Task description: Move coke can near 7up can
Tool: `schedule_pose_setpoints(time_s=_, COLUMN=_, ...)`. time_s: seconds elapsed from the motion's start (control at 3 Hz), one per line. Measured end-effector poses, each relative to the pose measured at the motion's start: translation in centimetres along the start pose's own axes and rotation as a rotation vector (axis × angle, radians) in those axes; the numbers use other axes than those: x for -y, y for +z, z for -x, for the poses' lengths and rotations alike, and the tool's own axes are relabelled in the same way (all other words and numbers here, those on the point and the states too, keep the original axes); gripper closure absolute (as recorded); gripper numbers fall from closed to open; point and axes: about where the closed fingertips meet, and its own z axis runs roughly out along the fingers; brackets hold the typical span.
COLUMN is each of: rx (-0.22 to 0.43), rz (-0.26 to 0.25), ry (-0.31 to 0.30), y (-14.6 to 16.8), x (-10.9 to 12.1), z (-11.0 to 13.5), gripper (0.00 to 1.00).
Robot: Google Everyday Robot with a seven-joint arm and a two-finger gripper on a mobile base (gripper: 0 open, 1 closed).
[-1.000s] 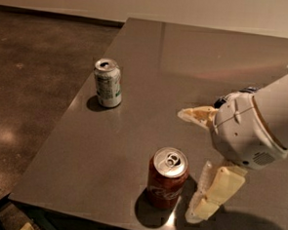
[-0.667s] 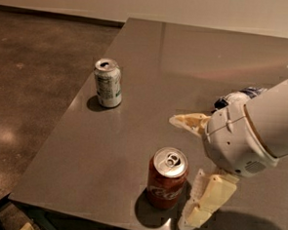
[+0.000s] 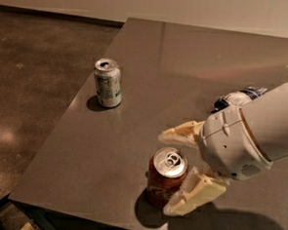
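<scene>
The coke can [image 3: 163,185] is red with a silver top and stands upright near the table's front edge. The 7up can [image 3: 108,83] is silver-white with green markings and stands upright near the table's left edge, well behind and to the left of the coke can. My gripper [image 3: 167,173] is open and reaches in from the right. One cream finger [image 3: 179,133] lies just behind the coke can and the other [image 3: 194,193] is beside its front right, so the can sits between the fingertips. I cannot tell if either finger touches it.
The grey table [image 3: 196,66] ends at a left edge close to the 7up can and a front edge just below the coke can. A blue-and-white object [image 3: 237,97] lies partly hidden behind my arm on the right. Dark floor [image 3: 33,81] lies to the left.
My gripper has moved left toward the coke can, and its open fingers now flank it. Neither can has moved.
</scene>
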Motion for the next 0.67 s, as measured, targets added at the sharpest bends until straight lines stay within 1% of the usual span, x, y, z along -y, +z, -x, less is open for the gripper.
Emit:
schedule_pose_setpoints(time_s=0.33, rx=0.013, rz=0.008, ry=-0.003, y=0.01, x=-0.01, z=0.27, gripper=0.48)
schedule_pose_setpoints(time_s=0.67, rx=0.001, rz=-0.011, ry=0.006, y=-0.57, x=0.77, z=0.64, gripper=0.72)
